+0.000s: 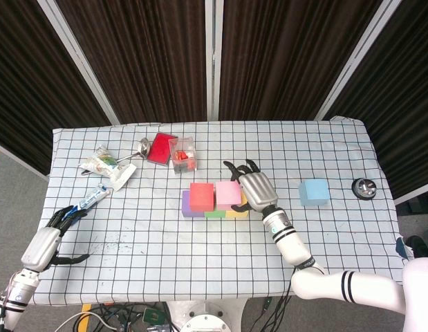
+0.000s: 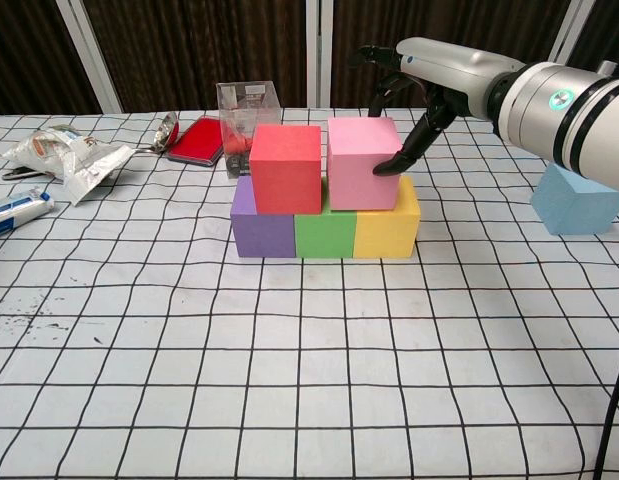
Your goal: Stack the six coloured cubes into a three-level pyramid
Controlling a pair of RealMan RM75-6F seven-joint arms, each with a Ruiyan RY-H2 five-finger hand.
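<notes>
A purple cube (image 2: 260,227), a green cube (image 2: 324,232) and a yellow cube (image 2: 386,226) form a row on the checked cloth. On top stand a red cube (image 2: 285,168) and a pink cube (image 2: 362,163), almost side by side. My right hand (image 2: 429,75) hovers at the pink cube's right, fingers spread, one fingertip (image 2: 384,170) touching its front face. A light blue cube (image 2: 577,198) sits alone to the right. In the head view my left hand (image 1: 44,245) rests at the table's front left corner, holding nothing.
Behind the stack stands a clear container (image 2: 247,112) with red bits, beside a red flat box (image 1: 160,147) and a spoon (image 1: 141,146). A crumpled packet (image 1: 103,164) and a tube (image 1: 92,198) lie far left. A black round object (image 1: 364,187) sits at the right edge.
</notes>
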